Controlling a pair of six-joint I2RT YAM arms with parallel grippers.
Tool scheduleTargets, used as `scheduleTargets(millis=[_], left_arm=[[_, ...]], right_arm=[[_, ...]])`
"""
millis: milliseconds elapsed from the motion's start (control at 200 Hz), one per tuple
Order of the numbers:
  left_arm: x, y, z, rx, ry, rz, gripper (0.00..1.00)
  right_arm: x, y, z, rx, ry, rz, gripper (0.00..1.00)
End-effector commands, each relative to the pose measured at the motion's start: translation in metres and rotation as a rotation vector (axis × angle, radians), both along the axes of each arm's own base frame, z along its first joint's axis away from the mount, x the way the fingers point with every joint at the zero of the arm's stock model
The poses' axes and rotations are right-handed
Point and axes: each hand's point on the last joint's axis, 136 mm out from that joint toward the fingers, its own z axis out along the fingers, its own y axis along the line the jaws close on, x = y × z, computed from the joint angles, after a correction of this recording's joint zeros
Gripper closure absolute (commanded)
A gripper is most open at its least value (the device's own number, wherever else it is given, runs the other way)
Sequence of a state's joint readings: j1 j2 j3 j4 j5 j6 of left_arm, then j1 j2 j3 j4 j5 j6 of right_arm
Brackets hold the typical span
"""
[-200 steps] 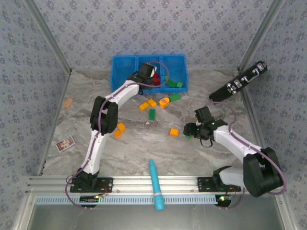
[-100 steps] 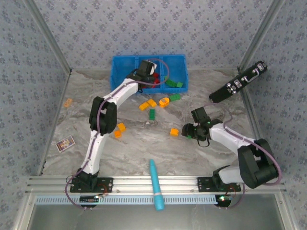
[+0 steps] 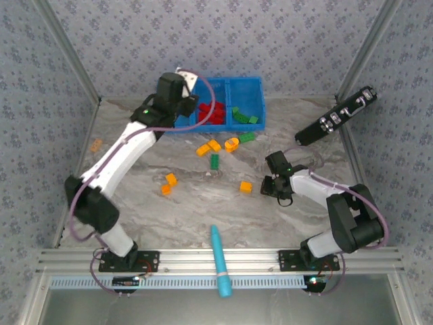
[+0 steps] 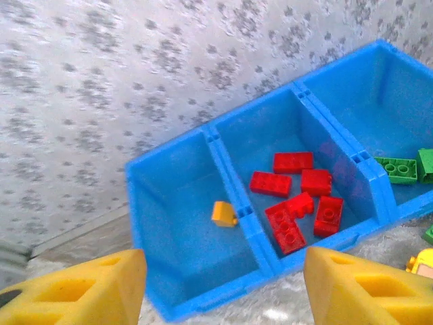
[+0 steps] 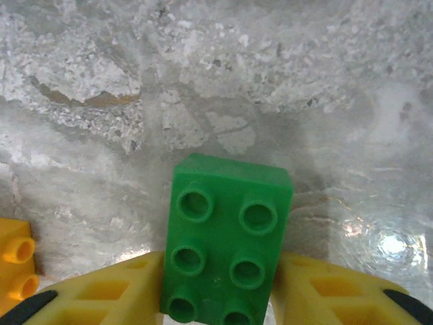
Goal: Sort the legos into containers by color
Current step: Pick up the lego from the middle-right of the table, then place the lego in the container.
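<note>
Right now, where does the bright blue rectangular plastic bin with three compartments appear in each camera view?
Top external: the bright blue bin lies in the upper centre of the picture.
Left wrist: the bin crosses the picture's middle, lower left to upper right.
Shared landmark: the red plastic bricks in its middle compartment.

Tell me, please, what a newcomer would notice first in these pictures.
First, the bright blue bin at the far edge of the table, with red bricks lying in its middle compartment. Then the green brick, held between the jaws of the right gripper on the right side.
</note>
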State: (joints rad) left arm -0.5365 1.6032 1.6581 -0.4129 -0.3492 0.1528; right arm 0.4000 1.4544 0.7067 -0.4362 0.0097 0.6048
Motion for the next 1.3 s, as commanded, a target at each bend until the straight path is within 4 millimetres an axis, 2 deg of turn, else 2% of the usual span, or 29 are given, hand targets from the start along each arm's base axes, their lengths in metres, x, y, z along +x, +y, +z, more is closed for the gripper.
scheduleTargets(millis=[0, 40, 135, 240, 395, 460, 530, 545, 615, 705, 810, 840, 940, 1070, 1239, 1294], left_arm=[[-0.028, 0.027, -0.020, 0.089, 0.059, 0.038, 0.35], [-0.041, 0.038, -0.019, 0.107, 0.060, 0.049, 0.34], [-0.064, 0.061, -0.032, 0.157, 0.086, 0.086, 0.32], [-0.085, 0.082, -0.048, 0.173, 0.114, 0.121, 0.31], [-0.107, 0.107, -0.067, 0.134, 0.152, 0.169, 0.27], [-0.115, 0.113, -0.076, 0.119, 0.173, 0.175, 0.25], [-0.122, 0.117, -0.084, 0.115, 0.192, 0.177, 0.23], [-0.124, 0.118, -0.086, 0.114, 0.198, 0.176, 0.23], [-0.130, 0.118, -0.095, 0.096, 0.224, 0.166, 0.23], [-0.135, 0.114, -0.106, 0.059, 0.249, 0.142, 0.22], [-0.135, 0.109, -0.115, 0.019, 0.272, 0.135, 0.20], [-0.134, 0.107, -0.117, 0.004, 0.278, 0.132, 0.20], [-0.129, 0.096, -0.122, -0.059, 0.291, 0.123, 0.20], [-0.120, 0.086, -0.129, -0.155, 0.329, 0.158, 0.21], [-0.115, 0.066, -0.147, -0.210, 0.403, 0.160, 0.21], [-0.116, 0.059, -0.153, -0.202, 0.423, 0.156, 0.21]], right_arm=[[0.014, 0.001, -0.007, -0.022, -0.026, -0.006, 0.60], [0.016, 0.002, -0.007, -0.023, -0.024, -0.003, 0.64], [0.021, 0.005, -0.006, -0.030, -0.018, 0.013, 0.68], [0.032, 0.007, 0.006, -0.054, -0.029, 0.043, 0.71], [0.056, 0.005, 0.041, -0.111, -0.058, 0.108, 0.73], [0.071, 0.005, 0.063, -0.139, -0.086, 0.139, 0.73], [0.089, 0.004, 0.086, -0.173, -0.131, 0.168, 0.73], [0.099, 0.007, 0.098, -0.174, -0.163, 0.173, 0.73], [0.121, 0.010, 0.124, -0.207, -0.233, 0.231, 0.73], [0.158, 0.014, 0.165, -0.294, -0.374, 0.316, 0.73], [0.196, 0.025, 0.206, -0.330, -0.513, 0.368, 0.73], [0.213, 0.029, 0.219, -0.329, -0.569, 0.363, 0.73], [0.248, 0.041, 0.240, -0.309, -0.654, 0.364, 0.73], [0.292, 0.060, 0.243, -0.280, -0.702, 0.385, 0.72], [0.341, 0.078, 0.215, -0.258, -0.684, 0.431, 0.72], [0.349, 0.080, 0.201, -0.244, -0.657, 0.439, 0.72]])
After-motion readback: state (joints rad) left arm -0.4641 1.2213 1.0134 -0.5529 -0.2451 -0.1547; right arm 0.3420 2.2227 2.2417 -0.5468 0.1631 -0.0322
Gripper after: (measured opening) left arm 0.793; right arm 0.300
